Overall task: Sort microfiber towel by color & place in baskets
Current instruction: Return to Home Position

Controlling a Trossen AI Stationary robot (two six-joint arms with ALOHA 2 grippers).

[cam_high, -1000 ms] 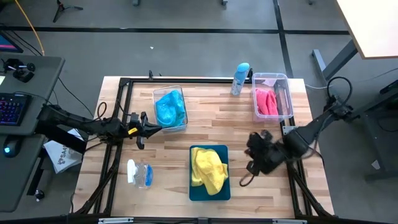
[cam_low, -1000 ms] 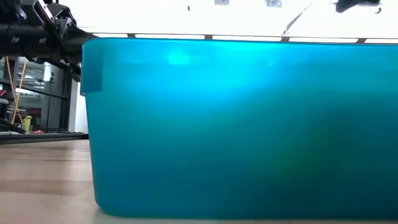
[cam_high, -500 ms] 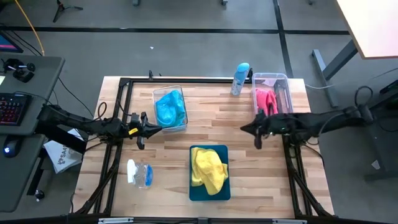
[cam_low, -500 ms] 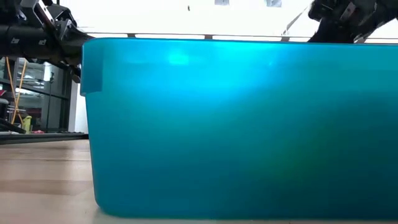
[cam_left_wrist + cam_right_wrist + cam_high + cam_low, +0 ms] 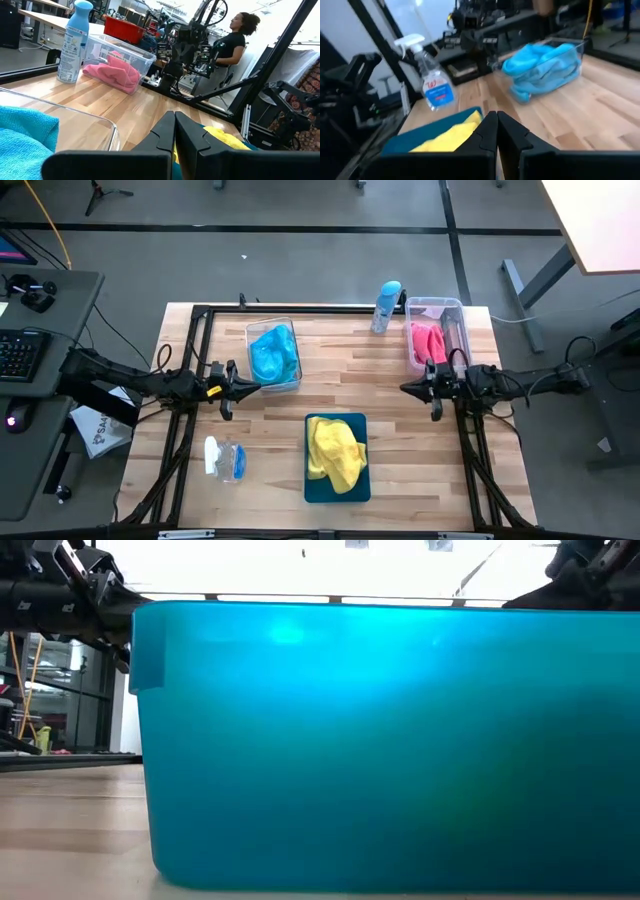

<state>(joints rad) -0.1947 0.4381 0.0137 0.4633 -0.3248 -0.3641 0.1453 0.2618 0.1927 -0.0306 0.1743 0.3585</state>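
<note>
Left pincer (image 5: 248,385), right pincer (image 5: 406,388) closed; yellow towel (image 5: 335,452) in tray (image 5: 312,491).

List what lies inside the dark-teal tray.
Crumpled yellow towel fills most of the dark-teal tray. How many cloths are piled there, and anything beneath them, is hidden.
</note>
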